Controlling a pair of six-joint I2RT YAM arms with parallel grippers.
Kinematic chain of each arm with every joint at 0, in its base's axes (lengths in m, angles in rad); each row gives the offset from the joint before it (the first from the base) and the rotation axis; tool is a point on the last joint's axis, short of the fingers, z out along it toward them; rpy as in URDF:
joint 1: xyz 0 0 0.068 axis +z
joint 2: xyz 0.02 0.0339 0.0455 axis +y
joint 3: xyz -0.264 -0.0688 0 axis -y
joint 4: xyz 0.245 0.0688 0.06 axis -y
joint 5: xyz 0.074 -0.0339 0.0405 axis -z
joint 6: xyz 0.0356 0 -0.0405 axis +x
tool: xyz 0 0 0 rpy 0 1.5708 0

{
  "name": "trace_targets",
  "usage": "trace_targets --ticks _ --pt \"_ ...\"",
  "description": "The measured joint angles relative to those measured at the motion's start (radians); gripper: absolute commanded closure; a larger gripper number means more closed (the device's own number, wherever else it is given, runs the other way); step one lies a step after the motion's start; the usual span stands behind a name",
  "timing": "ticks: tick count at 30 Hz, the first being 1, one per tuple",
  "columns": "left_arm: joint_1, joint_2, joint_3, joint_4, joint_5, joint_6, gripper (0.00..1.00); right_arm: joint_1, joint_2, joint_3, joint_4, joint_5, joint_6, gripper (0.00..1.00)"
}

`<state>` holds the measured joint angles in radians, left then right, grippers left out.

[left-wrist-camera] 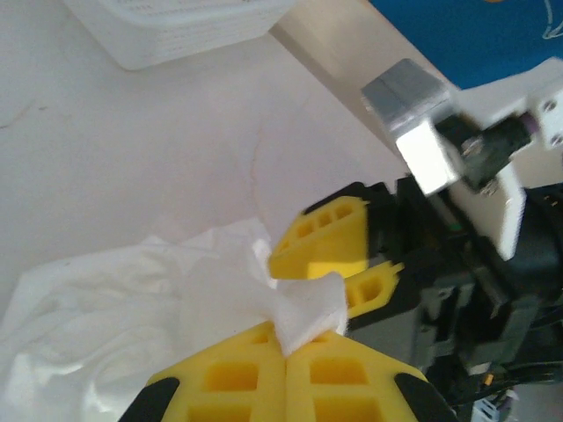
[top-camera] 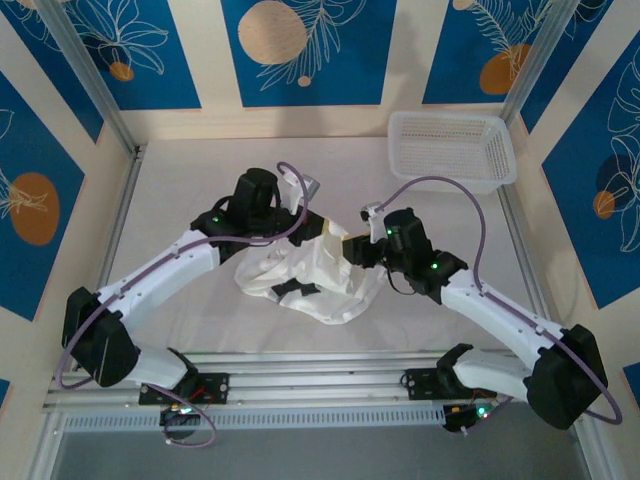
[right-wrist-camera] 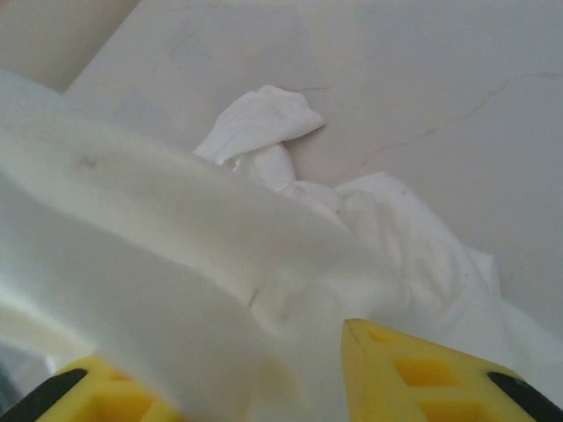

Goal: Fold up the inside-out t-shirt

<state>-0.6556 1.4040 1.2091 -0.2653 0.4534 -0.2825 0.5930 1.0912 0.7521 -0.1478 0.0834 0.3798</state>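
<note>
The inside-out t-shirt (top-camera: 300,280) lies crumpled and white in the middle of the table, partly lifted at its far edge. My left gripper (top-camera: 318,228) is shut on a small corner of the cloth (left-wrist-camera: 303,316), which sticks out between its yellow fingertips (left-wrist-camera: 264,369). My right gripper (top-camera: 352,246) faces it closely. Its yellow fingers (left-wrist-camera: 330,233) stand apart around the same fold, next to the left gripper's pinch. In the right wrist view, cloth (right-wrist-camera: 193,264) drapes across the gap and hides most of the left finger, while the right finger (right-wrist-camera: 413,374) shows bare.
A white mesh basket (top-camera: 452,148) stands at the back right of the table, with its corner (left-wrist-camera: 176,26) showing in the left wrist view. Metal frame posts and patterned walls enclose the white tabletop (top-camera: 180,200).
</note>
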Motion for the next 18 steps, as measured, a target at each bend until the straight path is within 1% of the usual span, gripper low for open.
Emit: trace_targets --ticks 2,4,5,7,9,11,14,15,17,18 --pt "0.013 -0.009 0.0 -0.02 -0.006 0.005 1.0 -0.031 -0.044 -0.013 -0.01 -0.045 0.039 0.78" --pt "0.024 -0.014 0.0 -0.032 -0.01 0.008 1.0 -0.084 -0.108 -0.05 -0.021 -0.079 0.077 0.84" --pt "0.027 -0.014 0.0 -0.036 -0.01 0.008 1.0 -0.112 -0.134 -0.071 -0.029 -0.087 0.091 0.86" --pt "0.03 -0.014 0.0 -0.038 -0.009 0.008 1.0 -0.164 -0.175 -0.114 -0.059 -0.095 0.113 0.84" --pt "0.03 -0.014 0.0 -0.038 -0.009 0.008 1.0 -0.171 -0.193 -0.138 -0.086 -0.113 0.118 0.79" --pt "0.03 -0.014 0.0 -0.038 -0.008 0.008 1.0 -0.134 -0.208 -0.148 -0.089 -0.125 0.125 0.78" --pt "0.03 -0.013 0.0 -0.038 -0.006 0.007 1.0 -0.022 -0.233 -0.144 -0.072 -0.096 0.166 0.77" --pt "0.03 -0.013 0.0 -0.038 -0.005 0.004 1.0 0.018 -0.229 -0.135 -0.073 -0.07 0.191 0.73" --pt "0.03 -0.013 0.0 -0.037 -0.002 0.002 1.0 0.09 -0.192 -0.103 -0.079 -0.018 0.25 0.6" --pt "0.03 -0.011 0.0 -0.035 -0.001 0.0 1.0 0.124 -0.159 -0.078 -0.087 0.011 0.271 0.56"
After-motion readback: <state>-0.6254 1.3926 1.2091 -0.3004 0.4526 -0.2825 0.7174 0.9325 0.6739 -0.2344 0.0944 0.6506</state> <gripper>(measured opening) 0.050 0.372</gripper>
